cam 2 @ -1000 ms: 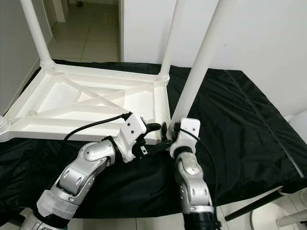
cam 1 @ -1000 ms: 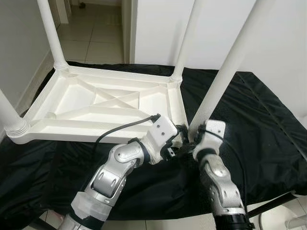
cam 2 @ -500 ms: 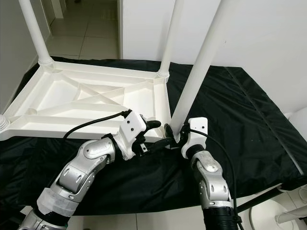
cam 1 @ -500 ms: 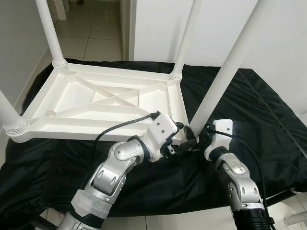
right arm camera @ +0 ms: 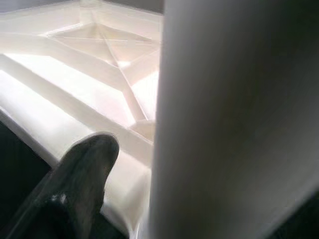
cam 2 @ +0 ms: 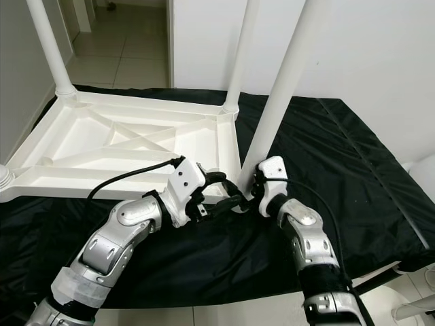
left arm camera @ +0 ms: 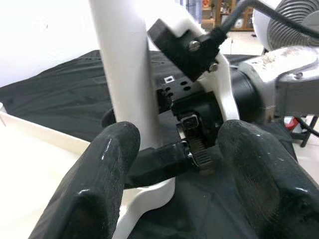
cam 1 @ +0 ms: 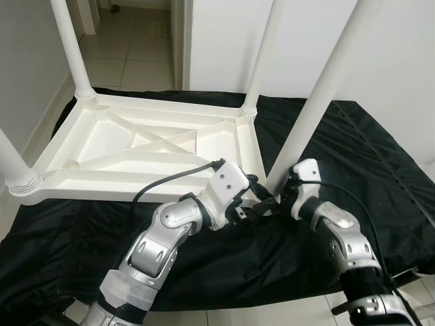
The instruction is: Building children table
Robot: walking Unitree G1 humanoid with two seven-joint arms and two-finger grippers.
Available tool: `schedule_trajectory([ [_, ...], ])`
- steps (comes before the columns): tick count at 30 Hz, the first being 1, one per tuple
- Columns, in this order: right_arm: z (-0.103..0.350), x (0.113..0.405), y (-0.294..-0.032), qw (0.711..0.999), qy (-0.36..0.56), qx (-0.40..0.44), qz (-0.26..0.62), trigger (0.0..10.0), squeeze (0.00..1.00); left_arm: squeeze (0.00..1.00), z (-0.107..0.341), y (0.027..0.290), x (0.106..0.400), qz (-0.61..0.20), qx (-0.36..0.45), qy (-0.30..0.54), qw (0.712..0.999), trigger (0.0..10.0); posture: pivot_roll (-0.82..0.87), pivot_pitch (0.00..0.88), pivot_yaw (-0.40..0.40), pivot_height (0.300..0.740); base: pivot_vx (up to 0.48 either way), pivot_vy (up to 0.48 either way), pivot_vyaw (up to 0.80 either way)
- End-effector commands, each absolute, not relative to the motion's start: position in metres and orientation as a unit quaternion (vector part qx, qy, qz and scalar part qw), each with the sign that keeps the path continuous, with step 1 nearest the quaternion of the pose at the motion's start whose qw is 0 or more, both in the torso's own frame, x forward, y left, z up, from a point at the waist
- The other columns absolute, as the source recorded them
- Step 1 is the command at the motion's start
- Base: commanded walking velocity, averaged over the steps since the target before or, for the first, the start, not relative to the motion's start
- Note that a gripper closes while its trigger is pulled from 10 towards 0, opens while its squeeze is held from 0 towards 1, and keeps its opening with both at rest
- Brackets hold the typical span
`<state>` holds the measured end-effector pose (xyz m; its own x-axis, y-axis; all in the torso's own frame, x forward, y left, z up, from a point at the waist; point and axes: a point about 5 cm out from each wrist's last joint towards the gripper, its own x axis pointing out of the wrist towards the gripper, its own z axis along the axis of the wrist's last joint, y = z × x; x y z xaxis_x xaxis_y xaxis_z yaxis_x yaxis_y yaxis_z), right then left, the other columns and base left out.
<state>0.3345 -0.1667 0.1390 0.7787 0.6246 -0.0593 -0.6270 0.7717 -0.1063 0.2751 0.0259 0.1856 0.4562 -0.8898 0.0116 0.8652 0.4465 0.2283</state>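
Observation:
A white plastic table [cam 1: 136,146] lies upside down on a black cloth, its legs pointing up. My right gripper [cam 1: 281,197] is closed round the base of the near right leg [cam 1: 319,95], where it meets the table's corner. In the right wrist view the leg [right arm camera: 234,124] is pressed close beside one finger [right arm camera: 79,184]; the other finger is hidden. My left gripper [cam 1: 262,202] stands open just left of that joint, its two fingers [left arm camera: 104,174] spread beside the leg [left arm camera: 124,64] and the right gripper's finger.
Three more legs stand up at the far left [cam 1: 68,47], far right [cam 1: 262,54] and near left [cam 1: 13,163]. The black cloth [cam 1: 353,149] runs to the right edge. A tiled floor [cam 1: 136,41] and doorway lie beyond, with a white wall behind.
My right forearm has swung out to the right while its gripper stayed at the leg's base, turning around it. The left arm has hardly moved. The camera shifted slightly.

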Motion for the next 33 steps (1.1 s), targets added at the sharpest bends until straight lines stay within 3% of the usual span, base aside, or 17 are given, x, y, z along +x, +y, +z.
schedule_trajectory([
  [1,0.136,0.338,-0.166,0.933,0.023,-0.075,0.350,10.0,0.00,0.00,0.187,0.026,0.278,-0.502,0.098,-0.070,0.856,10.0,-0.03,0.000,-0.072,0.740,0.000,0.000,0.00],
  [2,0.137,0.341,-0.165,0.928,0.025,-0.085,0.361,3.5,0.00,0.00,0.187,0.026,0.278,-0.501,0.098,-0.070,0.857,10.0,-0.03,0.000,-0.072,0.740,0.000,0.000,0.00],
  [3,0.137,0.344,-0.164,0.925,0.025,-0.091,0.368,3.5,0.00,0.00,0.187,0.026,0.277,-0.501,0.097,-0.070,0.857,10.0,-0.03,0.000,-0.072,0.740,0.000,0.000,0.00],
  [4,0.137,0.345,-0.164,0.922,0.028,-0.098,0.373,0.0,0.00,0.00,0.187,0.026,0.277,-0.501,0.097,-0.071,0.857,10.0,-0.03,0.000,-0.069,0.740,0.000,0.000,0.00],
  [16,0.135,0.346,-0.165,0.912,0.034,-0.096,0.397,0.0,0.00,0.00,0.189,0.027,0.279,-0.499,0.098,-0.072,0.858,10.0,-0.03,0.000,-0.067,0.740,0.000,0.000,0.00],
  [17,0.133,0.346,-0.167,0.914,0.035,-0.093,0.393,2.9,0.00,0.00,0.188,0.026,0.278,-0.500,0.096,-0.071,0.857,10.0,-0.04,0.000,-0.067,0.740,0.000,0.000,0.00],
  [18,0.133,0.345,-0.168,0.917,0.033,-0.089,0.388,10.0,0.00,0.00,0.188,0.025,0.278,-0.501,0.096,-0.071,0.857,10.0,-0.04,0.000,-0.067,0.740,0.000,0.000,0.00],
  [26,0.134,0.342,-0.168,0.926,0.018,-0.064,0.371,10.0,0.00,0.00,0.188,0.024,0.277,-0.502,0.094,-0.071,0.857,10.0,-0.04,0.004,-0.073,0.740,0.000,0.000,0.00],
  [28,0.128,0.336,-0.157,0.946,0.033,-0.055,0.317,10.0,0.00,0.00,0.185,0.027,0.278,-0.496,0.099,-0.067,0.860,10.0,-0.04,0.012,-0.076,0.740,0.000,0.000,0.00],
  [33,0.125,0.328,-0.144,0.964,0.037,-0.039,0.261,10.0,0.00,0.00,0.183,0.029,0.279,-0.492,0.100,-0.061,0.863,10.0,-0.04,0.018,-0.064,0.740,0.000,0.000,0.00],
])
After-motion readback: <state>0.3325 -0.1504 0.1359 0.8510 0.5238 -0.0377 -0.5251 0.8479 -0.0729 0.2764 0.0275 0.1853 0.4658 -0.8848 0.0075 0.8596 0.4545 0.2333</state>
